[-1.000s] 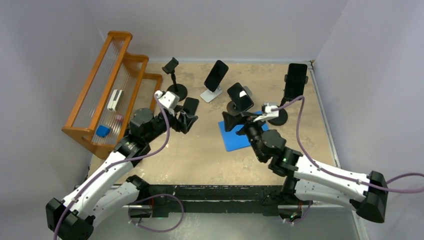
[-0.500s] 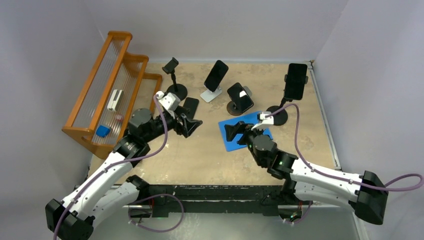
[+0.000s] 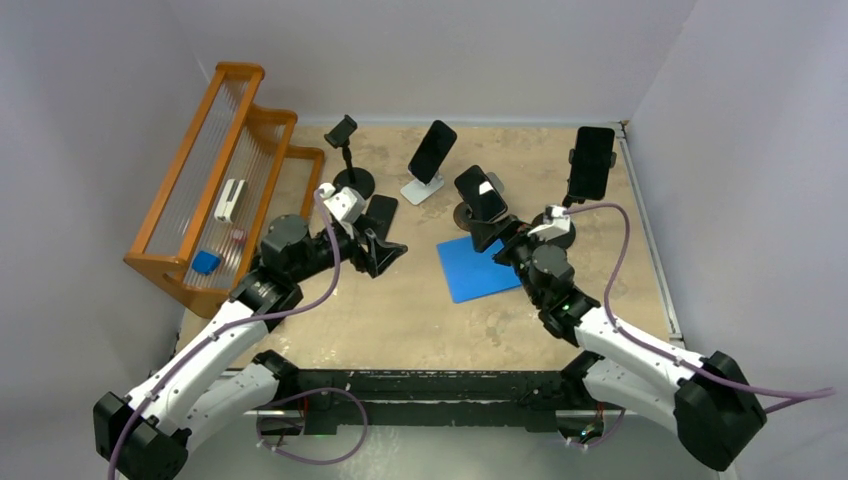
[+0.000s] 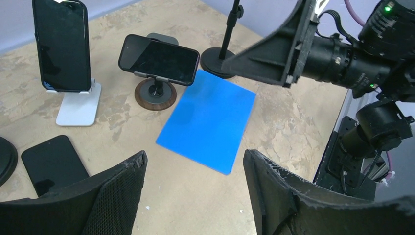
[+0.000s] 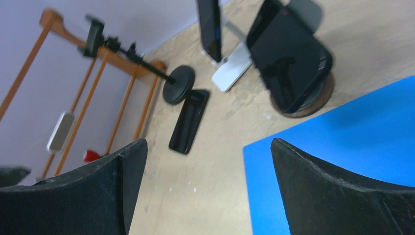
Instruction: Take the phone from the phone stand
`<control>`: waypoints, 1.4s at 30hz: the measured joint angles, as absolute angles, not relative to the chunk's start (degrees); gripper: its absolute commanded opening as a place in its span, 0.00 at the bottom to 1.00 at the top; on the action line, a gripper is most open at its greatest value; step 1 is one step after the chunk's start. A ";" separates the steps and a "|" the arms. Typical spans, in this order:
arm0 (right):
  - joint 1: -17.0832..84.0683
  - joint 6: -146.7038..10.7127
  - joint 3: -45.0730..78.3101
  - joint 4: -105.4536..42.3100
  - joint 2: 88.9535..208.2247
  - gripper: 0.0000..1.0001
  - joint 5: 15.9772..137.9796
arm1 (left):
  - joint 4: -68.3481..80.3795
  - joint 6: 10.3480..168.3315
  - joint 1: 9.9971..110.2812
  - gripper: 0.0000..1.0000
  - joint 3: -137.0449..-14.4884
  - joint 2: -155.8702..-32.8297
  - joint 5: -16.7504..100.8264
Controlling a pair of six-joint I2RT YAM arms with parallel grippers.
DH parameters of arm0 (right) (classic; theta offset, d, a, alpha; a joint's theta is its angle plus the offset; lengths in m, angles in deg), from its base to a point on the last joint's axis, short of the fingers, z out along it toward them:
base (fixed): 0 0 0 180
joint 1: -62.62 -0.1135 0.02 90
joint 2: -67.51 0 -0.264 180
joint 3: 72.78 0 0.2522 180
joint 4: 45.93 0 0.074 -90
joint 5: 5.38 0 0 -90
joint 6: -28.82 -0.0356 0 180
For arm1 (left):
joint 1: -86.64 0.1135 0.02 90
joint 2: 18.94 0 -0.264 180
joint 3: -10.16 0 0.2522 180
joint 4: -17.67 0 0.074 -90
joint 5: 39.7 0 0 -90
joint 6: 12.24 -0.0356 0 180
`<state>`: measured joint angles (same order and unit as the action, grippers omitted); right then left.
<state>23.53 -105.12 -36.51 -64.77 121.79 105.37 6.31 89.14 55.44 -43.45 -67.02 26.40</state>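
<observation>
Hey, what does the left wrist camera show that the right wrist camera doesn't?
Only the left wrist view shows the right arm and the black base of a tall pole stand. Only the right wrist view shows the orange wooden rack, a white object in it, and the clamp of the empty stand. Both show the blue mat, the phone on the round brown stand, the phone on the white stand and the phone lying flat.
</observation>
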 measured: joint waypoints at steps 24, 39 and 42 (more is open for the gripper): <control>41.36 -120.34 -38.35 -90.95 149.42 0.75 94.25 | 5.89 89.38 55.33 0.69 -43.67 -65.77 26.25; 42.81 -120.34 -35.33 -96.18 157.26 0.64 90.79 | 5.80 89.36 54.98 0.68 -43.67 -65.75 26.27; 42.83 -120.45 -34.90 -96.98 158.31 0.61 90.58 | 5.72 89.36 54.96 0.68 -43.67 -65.75 26.27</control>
